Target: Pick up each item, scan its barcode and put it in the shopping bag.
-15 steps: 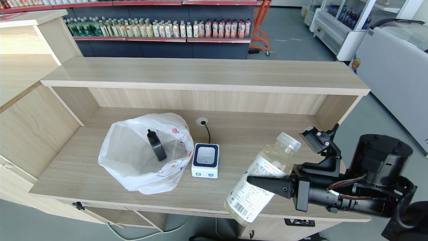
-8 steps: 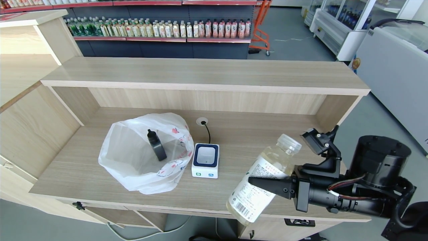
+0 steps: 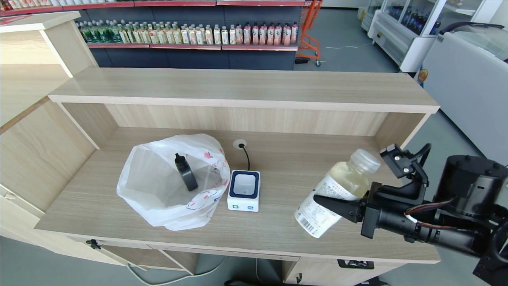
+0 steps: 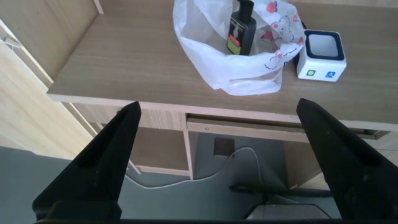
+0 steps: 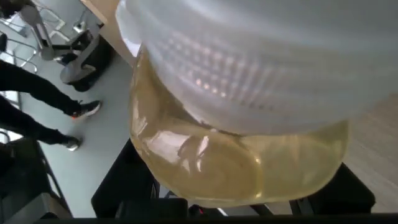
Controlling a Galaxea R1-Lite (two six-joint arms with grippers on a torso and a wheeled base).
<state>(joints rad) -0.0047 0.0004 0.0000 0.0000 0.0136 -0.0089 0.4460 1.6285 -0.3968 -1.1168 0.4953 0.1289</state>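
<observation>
Two right fingers (image 3: 337, 205) — clamped on tilted bottle (image 3: 346, 179).

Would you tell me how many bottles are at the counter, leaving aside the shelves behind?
2: a black bottle in the shopping bag, and a clear bottle held in the right gripper. The bag may hide others.

I've got the right gripper (image 3: 330, 197) clamped on the bottle (image 3: 317, 216) at mid-body, forearm level, pointing left. Left gripper (image 4: 217, 106) is held high, aimed forward and down, its fingers (image 4: 99, 168) spread wide.
</observation>
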